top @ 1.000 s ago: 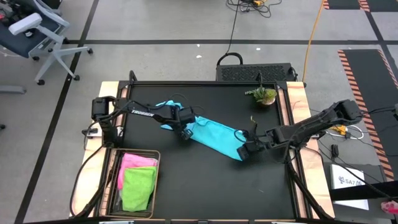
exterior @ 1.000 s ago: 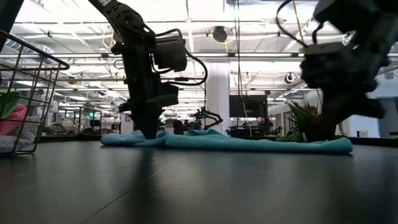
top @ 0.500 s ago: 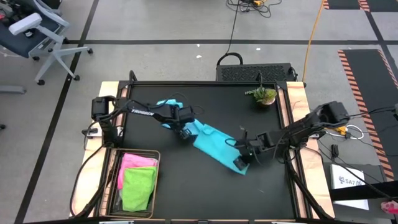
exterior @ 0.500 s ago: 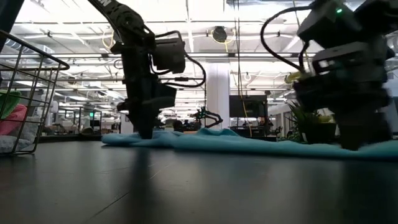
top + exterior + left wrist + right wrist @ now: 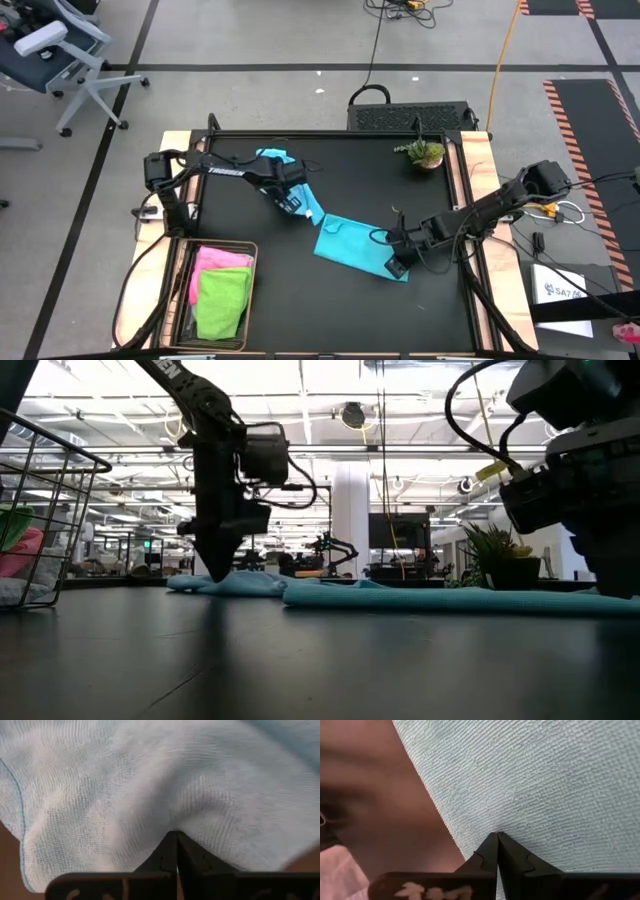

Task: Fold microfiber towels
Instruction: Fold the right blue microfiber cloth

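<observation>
Teal towel: the teal towel [image 5: 352, 243] lies spread just right of the frame's centre in the high view, on the black table [image 5: 430, 310]; one end runs up-left towards a light blue towel [image 5: 276, 158] in the upper-left part of the table.
Left gripper: the left gripper [image 5: 297, 206] sits at the teal cloth's upper-left end, fingers pressed together and pinching a fold of it.
Right gripper: the right gripper [image 5: 396, 264] sits at the lower-right corner, fingers shut tight on the hem.
Handling: likely light, limp and a little clingy; it should sag between two holds and drape, not crease. Corners or hems look the best places to take hold.
Texture: fine looped weave, with a stitched edge in the wrist views.
Basket: the wire basket [image 5: 181, 296] at lower left holds a pink towel [image 5: 218, 260] and a lime green towel [image 5: 222, 300].
</observation>
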